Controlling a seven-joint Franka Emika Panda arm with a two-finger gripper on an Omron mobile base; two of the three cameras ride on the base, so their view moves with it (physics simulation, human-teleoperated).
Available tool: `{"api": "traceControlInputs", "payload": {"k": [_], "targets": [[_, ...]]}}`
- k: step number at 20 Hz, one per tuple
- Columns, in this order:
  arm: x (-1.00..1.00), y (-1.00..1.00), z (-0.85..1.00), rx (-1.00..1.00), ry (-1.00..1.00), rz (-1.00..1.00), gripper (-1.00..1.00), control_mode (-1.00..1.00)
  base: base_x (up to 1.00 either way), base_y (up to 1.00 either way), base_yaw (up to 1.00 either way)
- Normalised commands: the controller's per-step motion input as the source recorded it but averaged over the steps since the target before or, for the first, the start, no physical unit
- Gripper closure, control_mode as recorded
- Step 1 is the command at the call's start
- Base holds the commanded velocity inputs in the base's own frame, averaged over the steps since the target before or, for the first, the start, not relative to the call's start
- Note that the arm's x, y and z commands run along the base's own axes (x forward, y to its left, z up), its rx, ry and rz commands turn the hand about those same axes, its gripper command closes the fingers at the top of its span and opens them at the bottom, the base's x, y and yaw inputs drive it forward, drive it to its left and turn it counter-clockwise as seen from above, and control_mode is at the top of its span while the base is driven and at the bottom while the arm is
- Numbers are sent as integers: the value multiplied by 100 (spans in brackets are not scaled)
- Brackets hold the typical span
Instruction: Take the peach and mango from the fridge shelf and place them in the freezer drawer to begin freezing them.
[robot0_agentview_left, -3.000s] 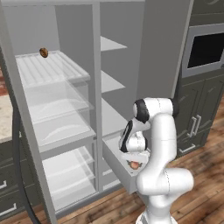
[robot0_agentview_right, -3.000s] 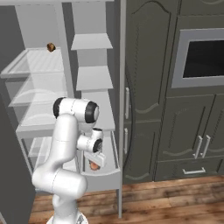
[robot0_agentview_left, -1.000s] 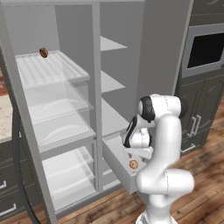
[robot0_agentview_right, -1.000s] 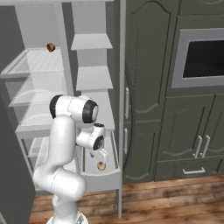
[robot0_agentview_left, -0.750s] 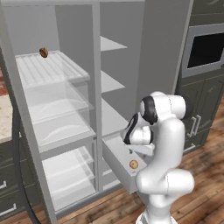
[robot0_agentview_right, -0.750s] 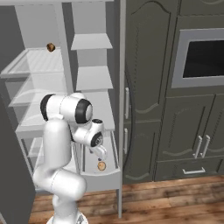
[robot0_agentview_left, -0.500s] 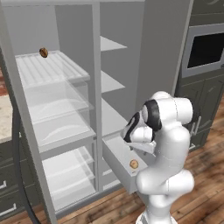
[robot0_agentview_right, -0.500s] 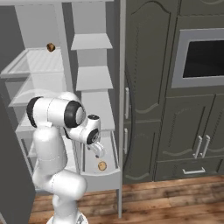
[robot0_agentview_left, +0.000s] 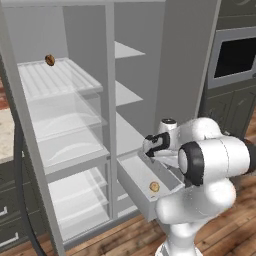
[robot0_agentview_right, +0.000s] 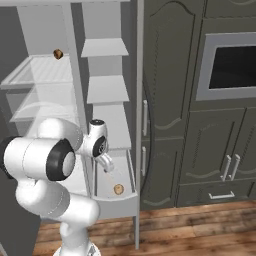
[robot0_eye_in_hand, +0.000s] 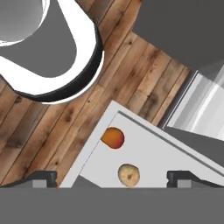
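Tool (robot0_eye_in_hand: 111, 176) open, fingers spread wide, gripping nothing. Directly below tool: small tan-yellow round fruit (robot0_eye_in_hand: 113, 138) lying loose inside shallow light-grey freezer drawer (robot0_eye_in_hand: 175, 158).

We see the white arm folded tight, its elbow bulging toward the cameras and the forearm reaching forward at mid height. The gripper (robot0_agentview_right: 106, 165) hangs pointing downward. In the hand view its two dark fingers (robot0_eye_in_hand: 41, 178) sit wide apart, with nothing held between them.
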Motion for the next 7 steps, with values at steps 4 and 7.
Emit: {"api": "traceControlInputs", "payload": {"k": [4, 7], "targets": [[-28, 0, 95, -3, -4, -3, -100, -100, 0, 0, 0], [-34, 0, 94, -3, -6, -3, -100, -100, 0, 0, 0]]}}
